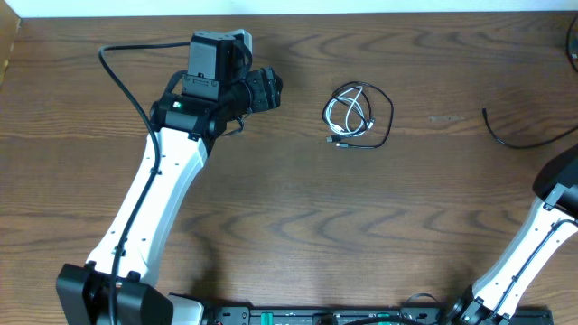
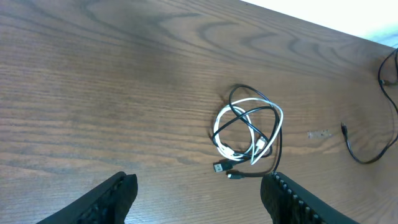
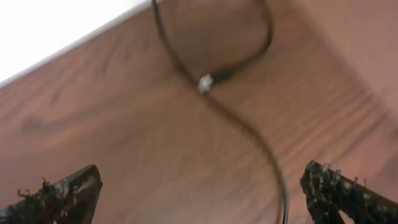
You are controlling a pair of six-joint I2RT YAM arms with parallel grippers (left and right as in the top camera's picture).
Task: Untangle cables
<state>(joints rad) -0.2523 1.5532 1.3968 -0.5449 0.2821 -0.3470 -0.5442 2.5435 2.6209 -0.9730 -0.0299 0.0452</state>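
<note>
- Your tangle (image 1: 358, 115) sits on the table (image 1: 298, 208), upper middle in the overhead view. It's well to the right of the left gripper (image 2: 199, 183) and nothing's touching it.
- It's a small flat coil. The white cable (image 2: 281, 121) loops round a few times and crosses itself in the middle, kinda pretzel-ish.
- The black cable (image 2: 277, 155) runs mostly round the outside. It arcs over the top, comes down the right side of the white loops and curls under them.
- Two little dark plugs (image 2: 219, 167) poke out at the lower-left edge of the coil, just beside each other.
- The left gripper hangs over bare wood short of the tangle, jaws spread wide, holding nothing.
- The right gripper (image 3: 200, 180) is spread wide too, and empty. Its view is blurry, but you can make out a loose cord (image 3: 249, 130) snaking across the wood below it, with a silvery tip (image 3: 205, 83).
- In the overhead, that cord lies at the far right of the table, well apart from the tangle.
</note>
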